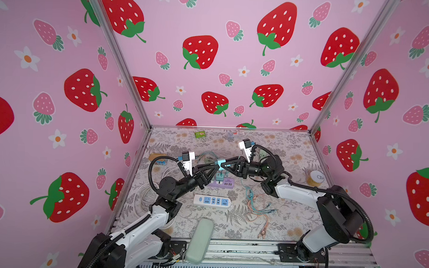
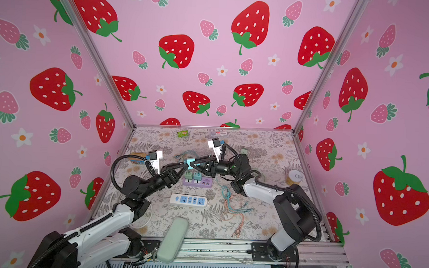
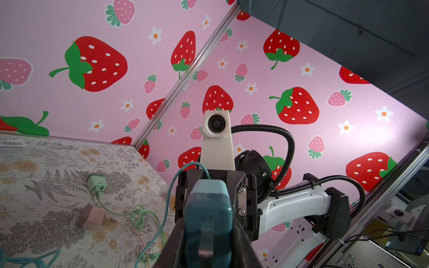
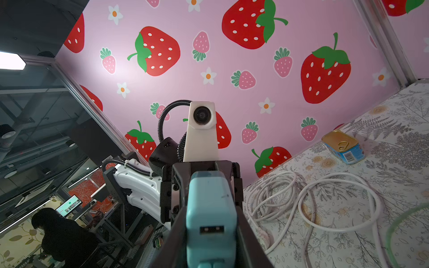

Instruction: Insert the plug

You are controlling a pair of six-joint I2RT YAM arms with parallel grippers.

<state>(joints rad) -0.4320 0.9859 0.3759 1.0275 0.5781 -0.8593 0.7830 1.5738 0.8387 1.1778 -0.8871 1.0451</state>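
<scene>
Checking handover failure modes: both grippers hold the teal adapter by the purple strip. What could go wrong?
1. Left gripper and right gripper both pinch the teal adapter mid-air; a mistimed release could twist or drop it.
2. The purple strip already carries two plugs; the descent may clip them.

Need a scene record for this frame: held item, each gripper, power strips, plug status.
held item: teal adapter, in the air near the purple power strip
left gripper: closed on the adapter, a prong facing its wrist camera
right gripper: closed on the same adapter, USB port facing its wrist camera
purple power strip: two adapters plugged in
white power strip: sockets free
plug status: not inserted
</scene>
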